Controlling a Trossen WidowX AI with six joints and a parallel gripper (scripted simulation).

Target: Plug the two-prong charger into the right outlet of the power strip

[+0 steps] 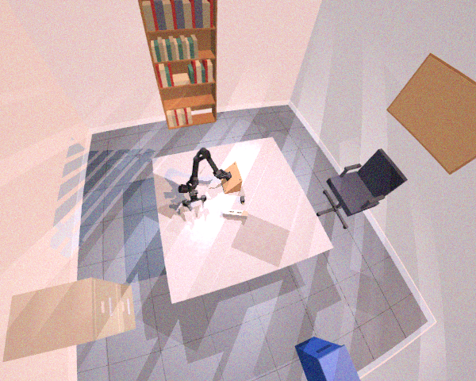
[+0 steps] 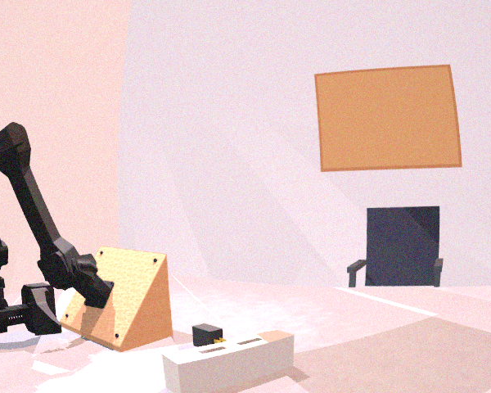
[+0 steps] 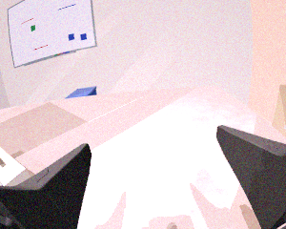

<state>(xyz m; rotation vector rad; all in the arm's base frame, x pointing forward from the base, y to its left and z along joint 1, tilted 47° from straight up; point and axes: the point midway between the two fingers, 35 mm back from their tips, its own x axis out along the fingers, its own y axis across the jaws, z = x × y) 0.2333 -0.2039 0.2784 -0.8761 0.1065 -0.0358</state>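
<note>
The black charger [image 1: 242, 200] [image 2: 206, 335] lies on the table behind the white power strip [image 1: 232, 212] [image 2: 233, 364] [image 3: 9, 168] in the exterior view. Its gold prongs [image 2: 218, 340] point sideways to the right there. The strip lies flat with two dark outlet slots on top, the right outlet [image 2: 249, 341] showing clearly and bare. My gripper [image 1: 195, 202] [image 2: 21, 337] [image 3: 154, 141] is wide open and empty, low over the table, off to the left of the charger and strip in the top and exterior views. The charger is not in the wrist view.
A slanted wooden block [image 1: 232, 180] [image 2: 131, 287] stands behind and left of the charger, with the arm's lower end against its face. The white table [image 1: 270, 180] has a shadow patch beyond the strip. A chair [image 1: 353, 190] [image 2: 402, 245] stands past the table edge.
</note>
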